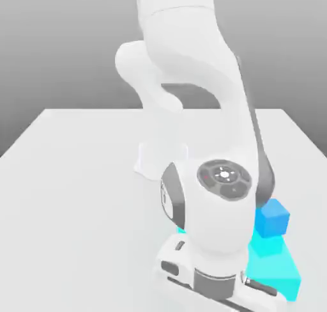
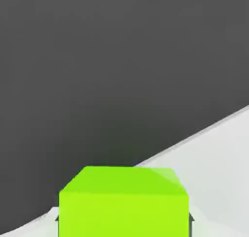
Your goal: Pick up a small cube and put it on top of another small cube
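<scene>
Right now, these are the facts, from the held cube outward:

- The lime-green cube (image 2: 124, 214) sits in the claw (image 2: 124, 222), plain and glossy, with its near face and the face next to it in sight of the hand view.
- The claw is pinching that cube, one finger against each of two opposite sides.
- Whether the cube hangs free or has something under it, I cannot tell.
- Past the cube, the hand view shows a dark grey area (image 2: 97, 76) and a pale area (image 2: 219, 158), which meet along a straight slanting border; the cube overlaps the near end of that border.
- In the exterior view, the white arm (image 1: 185, 48) bends down toward the viewer, and its hand (image 1: 217, 282) is low in the picture, toward the exterior view's right.
- Just beside the arm, on the exterior view's right, is a blue cube (image 1: 272, 218), partly covered by the arm.
- Bright cyan shapes (image 1: 274, 272) lie directly below the blue cube in that view, and a small bit of cyan peeks out on the arm's other side; how they join is hidden.
- Around all this spreads a pale tabletop (image 1: 83, 208), with a grey backdrop (image 1: 57, 48) beyond its far edge.
</scene>
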